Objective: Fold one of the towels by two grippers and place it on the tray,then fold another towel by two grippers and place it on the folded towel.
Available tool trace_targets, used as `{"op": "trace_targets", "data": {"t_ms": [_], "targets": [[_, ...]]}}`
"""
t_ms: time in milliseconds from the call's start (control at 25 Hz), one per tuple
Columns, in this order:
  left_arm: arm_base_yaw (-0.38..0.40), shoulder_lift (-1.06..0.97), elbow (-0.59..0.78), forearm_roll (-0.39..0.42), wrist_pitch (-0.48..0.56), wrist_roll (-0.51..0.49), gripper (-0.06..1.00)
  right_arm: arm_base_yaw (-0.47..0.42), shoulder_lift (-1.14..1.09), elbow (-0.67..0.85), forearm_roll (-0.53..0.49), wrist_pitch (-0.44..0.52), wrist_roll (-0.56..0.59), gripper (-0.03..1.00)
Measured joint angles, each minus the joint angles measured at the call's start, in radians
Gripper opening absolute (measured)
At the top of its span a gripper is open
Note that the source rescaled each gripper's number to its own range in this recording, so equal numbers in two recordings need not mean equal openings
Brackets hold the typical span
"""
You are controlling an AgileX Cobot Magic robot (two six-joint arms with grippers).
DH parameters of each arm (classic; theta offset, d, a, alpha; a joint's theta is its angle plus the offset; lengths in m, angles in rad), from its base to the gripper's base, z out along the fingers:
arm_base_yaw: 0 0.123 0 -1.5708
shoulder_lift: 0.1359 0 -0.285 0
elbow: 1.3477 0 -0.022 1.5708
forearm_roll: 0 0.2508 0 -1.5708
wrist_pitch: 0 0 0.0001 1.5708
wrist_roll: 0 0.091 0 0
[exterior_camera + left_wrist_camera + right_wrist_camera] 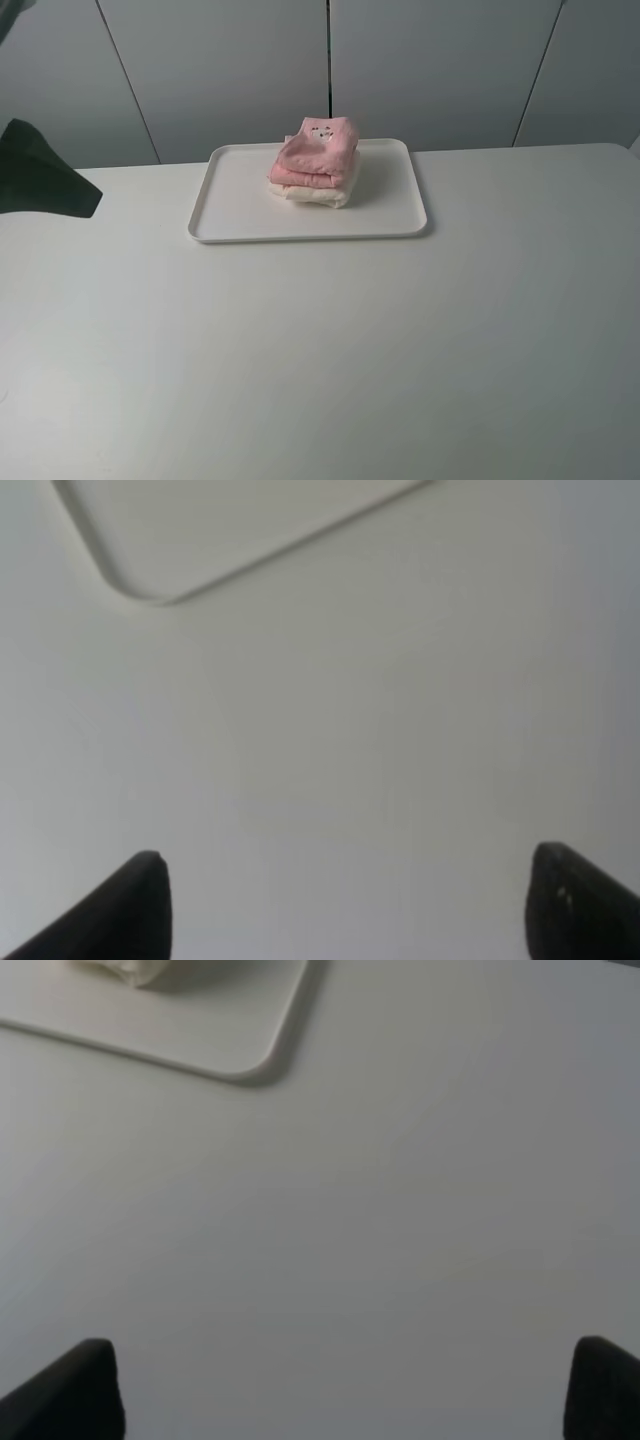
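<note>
The white tray sits at the back middle of the table. On it lies the folded cream towel, and the folded pink towel rests on top of it. In the left wrist view my left gripper stands open over bare table, with a corner of the tray ahead of it. My right gripper is open too, above bare table, with a tray corner and a bit of the cream towel ahead. Only the left gripper shows in the high view.
My dark left gripper juts in at the left edge of the high view. Grey wall panels stand right behind the table's far edge. White tabletop stretches in front of the tray.
</note>
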Motion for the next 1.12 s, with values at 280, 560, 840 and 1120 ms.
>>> {"op": "trace_targets", "data": {"t_ms": [280, 560, 840, 1120], "targets": [[0.0, -0.301, 0.211, 0.0, -0.003, -0.041, 0.92, 0.0, -0.156, 0.025, 0.046, 0.016, -0.002, 1.0], [0.0, -0.595, 0.347, -0.002, -0.005, -0.059, 0.92, 0.0, -0.301, 0.148, 0.117, 0.022, -0.011, 1.0], [0.0, -0.804, 0.379, 0.073, -0.003, -0.169, 0.92, 0.0, -0.407, 0.219, 0.117, 0.026, -0.027, 1.0], [0.0, -0.852, 0.383, 0.177, 0.128, -0.223, 0.92, 0.0, -0.416, 0.224, 0.117, 0.026, -0.03, 1.0]]}}
